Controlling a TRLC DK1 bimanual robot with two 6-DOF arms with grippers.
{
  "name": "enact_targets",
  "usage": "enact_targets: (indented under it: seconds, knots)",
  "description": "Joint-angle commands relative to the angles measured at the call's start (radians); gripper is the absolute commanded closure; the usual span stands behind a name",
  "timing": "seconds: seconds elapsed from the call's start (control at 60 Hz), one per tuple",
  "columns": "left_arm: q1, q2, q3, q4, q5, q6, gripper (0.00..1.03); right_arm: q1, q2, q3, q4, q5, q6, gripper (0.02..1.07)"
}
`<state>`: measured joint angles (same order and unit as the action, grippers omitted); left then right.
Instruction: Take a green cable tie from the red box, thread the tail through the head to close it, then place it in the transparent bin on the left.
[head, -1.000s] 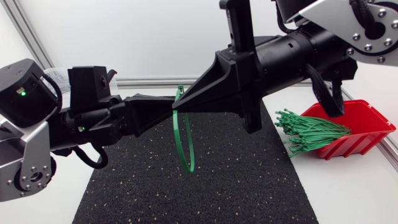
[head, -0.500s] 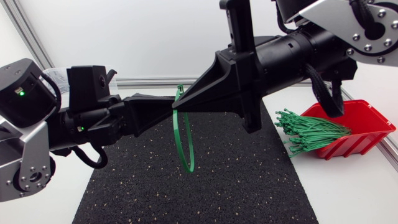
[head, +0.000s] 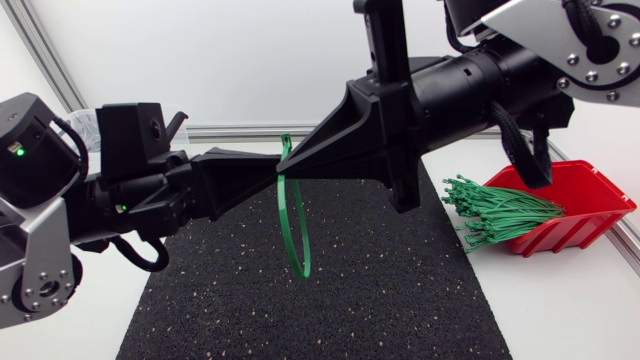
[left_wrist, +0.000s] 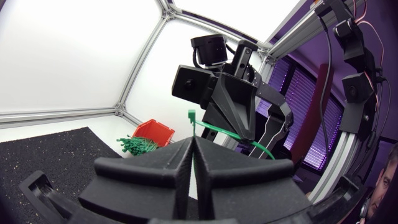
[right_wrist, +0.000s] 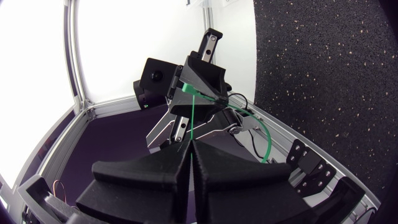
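One green cable tie (head: 292, 225) hangs as a loop above the black mat, its upper end (head: 285, 148) sticking up between my two grippers. The left gripper (head: 274, 172) and the right gripper (head: 291, 172) meet tip to tip, each shut on the tie. In the left wrist view the tie's head (left_wrist: 191, 116) stands just above my shut left gripper (left_wrist: 191, 140), with the right gripper (left_wrist: 235, 106) close ahead. The right wrist view shows the strap (right_wrist: 193, 121) rising from my right gripper (right_wrist: 189, 144) to the left gripper (right_wrist: 200, 79). The red box (head: 590, 195) sits at the right.
A bundle of green ties (head: 500, 215) sticks out of the red box towards the black mat (head: 350, 300). Behind my left arm a bit of the transparent bin (head: 88, 124) shows, mostly hidden. An aluminium frame rail (head: 240, 131) runs along the table's far edge.
My left arm has shifted slightly to the left, and the hanging loop has swung a little that way. The right arm has kept still.
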<state>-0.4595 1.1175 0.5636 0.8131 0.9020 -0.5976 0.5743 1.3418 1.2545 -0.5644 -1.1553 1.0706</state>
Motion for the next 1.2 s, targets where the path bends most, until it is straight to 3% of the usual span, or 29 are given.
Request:
enact_targets:
  seconds: [0.0,0.6,1.183]
  knots:
    - [-0.001,-0.002,-0.028,0.018,-0.006,0.007,1.00,0.001,-0.010,-0.023,0.011,-0.003,0.019,1.01]
    - [-0.024,-0.007,-0.039,0.018,-0.006,0.004,1.00,-0.013,-0.003,-0.027,0.014,-0.003,0.019,1.01]
    - [-0.001,0.034,-0.022,0.018,-0.006,0.021,1.00,-0.008,-0.007,-0.027,0.014,-0.003,0.019,1.01]
